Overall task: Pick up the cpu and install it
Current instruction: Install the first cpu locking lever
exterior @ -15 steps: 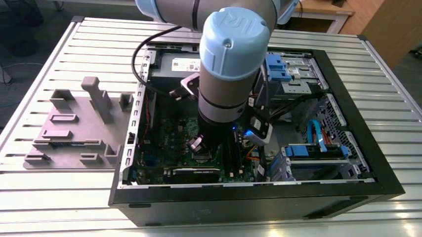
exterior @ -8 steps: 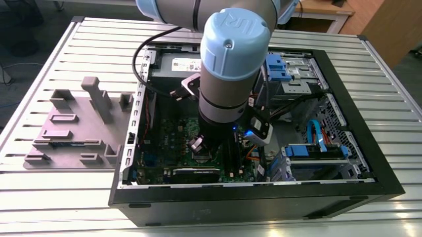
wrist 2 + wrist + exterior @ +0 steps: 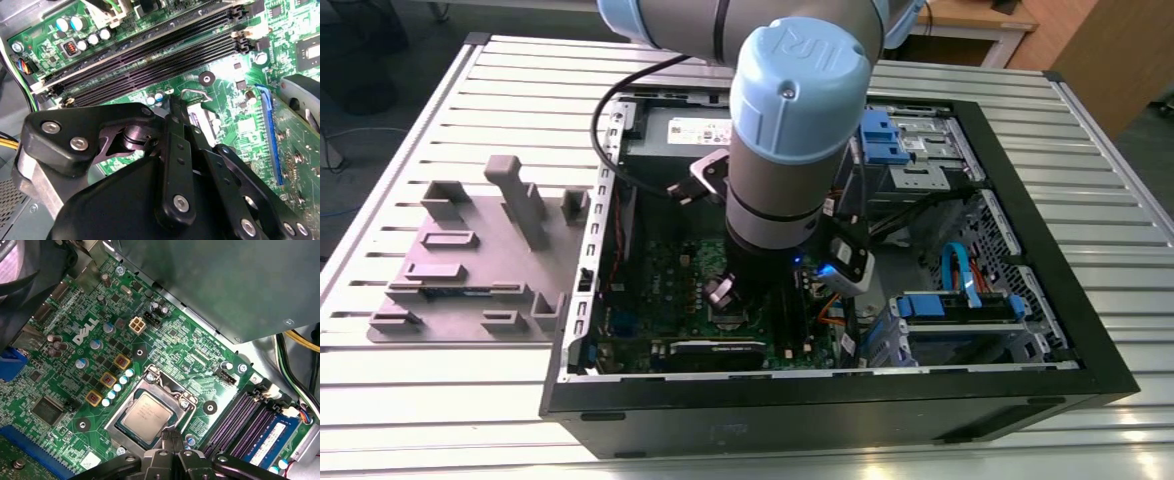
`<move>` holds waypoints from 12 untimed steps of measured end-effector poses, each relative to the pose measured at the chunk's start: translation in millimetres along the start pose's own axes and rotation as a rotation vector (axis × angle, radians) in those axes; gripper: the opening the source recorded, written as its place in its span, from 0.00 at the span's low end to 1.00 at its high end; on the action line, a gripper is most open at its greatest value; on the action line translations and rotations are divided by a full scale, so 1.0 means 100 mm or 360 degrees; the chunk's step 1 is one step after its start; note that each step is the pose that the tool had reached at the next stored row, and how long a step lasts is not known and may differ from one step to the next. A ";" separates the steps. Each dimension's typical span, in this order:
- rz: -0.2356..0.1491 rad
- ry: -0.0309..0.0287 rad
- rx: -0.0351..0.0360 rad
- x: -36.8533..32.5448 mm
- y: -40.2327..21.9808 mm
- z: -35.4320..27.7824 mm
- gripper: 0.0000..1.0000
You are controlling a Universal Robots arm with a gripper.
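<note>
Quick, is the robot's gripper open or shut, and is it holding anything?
Gripper: shut, holding nothing, right over the cpu in its socket.

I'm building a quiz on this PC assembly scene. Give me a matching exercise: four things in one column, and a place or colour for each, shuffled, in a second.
Things:
1. cpu
2. gripper
3. grey parts tray
4. memory slots

Descriptions:
A. long, dark, lying side by side on the green board
B. on the slatted table, outside the computer case
C. silver-topped, lying inside the metal-framed socket
D. black, low over the socket's edge

Pairs: 1-C, 2-D, 3-B, 4-A
</note>
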State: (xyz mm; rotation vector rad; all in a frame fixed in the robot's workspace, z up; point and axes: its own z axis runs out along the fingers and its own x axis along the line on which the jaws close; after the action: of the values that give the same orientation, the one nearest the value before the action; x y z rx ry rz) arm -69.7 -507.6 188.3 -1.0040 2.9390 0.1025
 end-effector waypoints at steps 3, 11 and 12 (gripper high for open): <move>0.0000 0.00000 0.0000 -0.011 -0.009 0.002 0.11; 0.0000 -0.00008 -0.0001 -0.012 -0.021 0.005 0.11; 0.0000 -0.00012 -0.0001 -0.006 -0.030 0.005 0.11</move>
State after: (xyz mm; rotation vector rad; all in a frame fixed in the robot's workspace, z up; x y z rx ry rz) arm -67.4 -509.6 187.7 -1.0041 2.9383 0.1035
